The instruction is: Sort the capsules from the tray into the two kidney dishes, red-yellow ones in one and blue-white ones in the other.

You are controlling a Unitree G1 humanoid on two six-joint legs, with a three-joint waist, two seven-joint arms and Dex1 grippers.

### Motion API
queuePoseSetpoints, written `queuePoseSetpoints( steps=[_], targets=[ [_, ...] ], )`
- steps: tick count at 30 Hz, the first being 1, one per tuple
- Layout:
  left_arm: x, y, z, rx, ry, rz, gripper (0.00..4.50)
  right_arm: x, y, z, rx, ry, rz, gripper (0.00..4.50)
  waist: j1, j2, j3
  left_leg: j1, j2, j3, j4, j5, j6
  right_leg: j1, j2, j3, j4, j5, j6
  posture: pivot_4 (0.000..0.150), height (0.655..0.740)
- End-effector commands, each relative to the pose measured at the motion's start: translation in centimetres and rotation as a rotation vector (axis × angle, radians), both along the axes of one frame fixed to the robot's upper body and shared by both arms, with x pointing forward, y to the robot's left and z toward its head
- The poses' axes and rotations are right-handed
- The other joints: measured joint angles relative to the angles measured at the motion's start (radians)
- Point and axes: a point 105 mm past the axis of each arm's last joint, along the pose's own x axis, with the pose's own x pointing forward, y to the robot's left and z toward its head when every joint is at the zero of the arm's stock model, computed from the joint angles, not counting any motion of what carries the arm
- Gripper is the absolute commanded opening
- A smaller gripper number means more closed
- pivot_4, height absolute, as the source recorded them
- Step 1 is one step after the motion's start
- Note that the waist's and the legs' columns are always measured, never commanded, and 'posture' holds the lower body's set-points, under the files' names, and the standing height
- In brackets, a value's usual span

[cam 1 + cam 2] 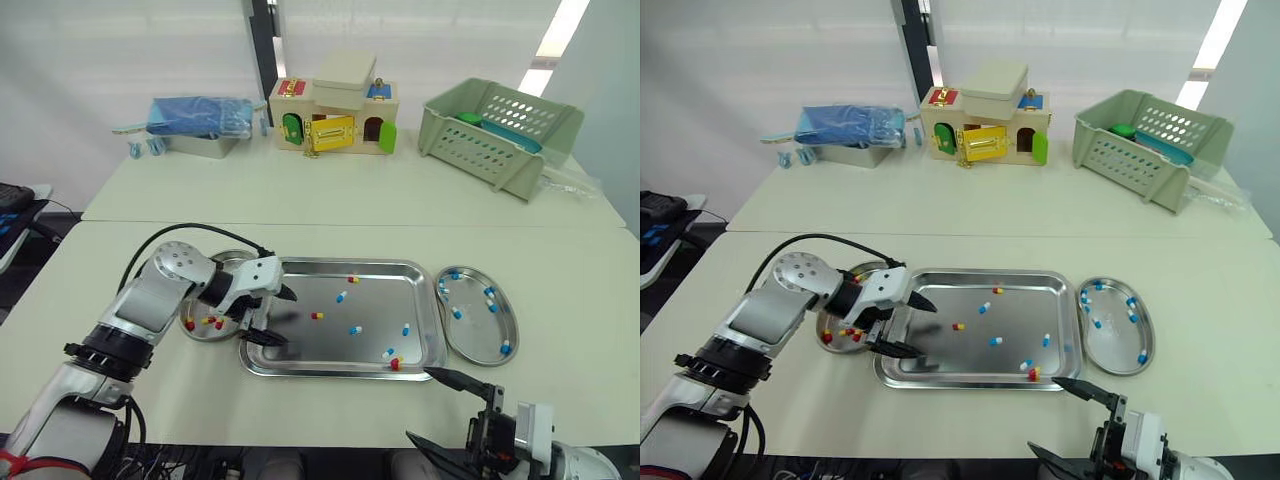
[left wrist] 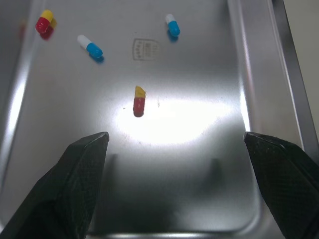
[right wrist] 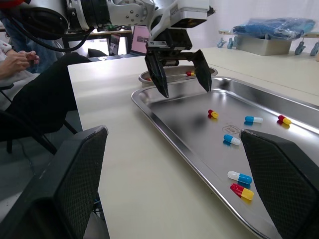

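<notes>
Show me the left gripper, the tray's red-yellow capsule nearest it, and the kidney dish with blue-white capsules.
left gripper (image 2: 175, 137), left wrist view, midway between its fingertips.
red-yellow capsule (image 2: 139, 101), left wrist view, its middle.
kidney dish (image 1: 478, 336), left eye view, bare floor.

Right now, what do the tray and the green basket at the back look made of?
Tray: likely stainless steel with a polished finish; it shows bright glare and mirror-like reflections. Green basket: probably matte moulded plastic, judging by its perforated walls.
</notes>
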Motion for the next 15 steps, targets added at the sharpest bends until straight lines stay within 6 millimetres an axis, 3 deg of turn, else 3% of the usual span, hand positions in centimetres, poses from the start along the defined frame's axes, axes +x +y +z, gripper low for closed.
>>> queuePoseSetpoints(
  steps=[1,9,12,15],
  targets=[
    [0.8,-1.2,0.4,-0.008,-0.051,0.0,4.5,-0.1,0.0,0.7,0.013,-0.032,-0.014,4.47,-0.001,0.0,0.0,0.0,0.0,0.0,0.0,0.0,0.0,0.0,0.0,0.0,0.0,0.0,0.0,0.15,0.74],
    [1.3,-1.6,-1.1,0.049,-0.065,0.007,4.5,0.0,-0.4,0.7,-0.001,-0.031,-0.045,4.47,-0.002,0.0,0.0,0.0,0.0,0.0,0.0,0.0,0.0,0.0,0.0,0.0,0.0,0.0,0.0,0.15,0.74],
    [1.3,-1.5,-1.6,0.08,-0.081,-0.002,3.89,0.0,-0.5,0.8,-0.001,-0.032,-0.052,4.5,0.0,0.0,0.0,0.0,0.0,0.0,0.0,0.0,0.0,0.0,0.0,0.0,0.0,0.0,0.0,0.15,0.74],
    [1.2,-2.0,-1.8,0.07,-0.082,-0.006,2.93,-0.1,-0.5,0.8,-0.001,-0.033,-0.059,4.5,0.0,0.0,0.0,0.0,0.0,0.0,0.0,0.0,0.0,0.0,0.0,0.0,0.0,0.0,0.0,0.15,0.74]
  ],
)
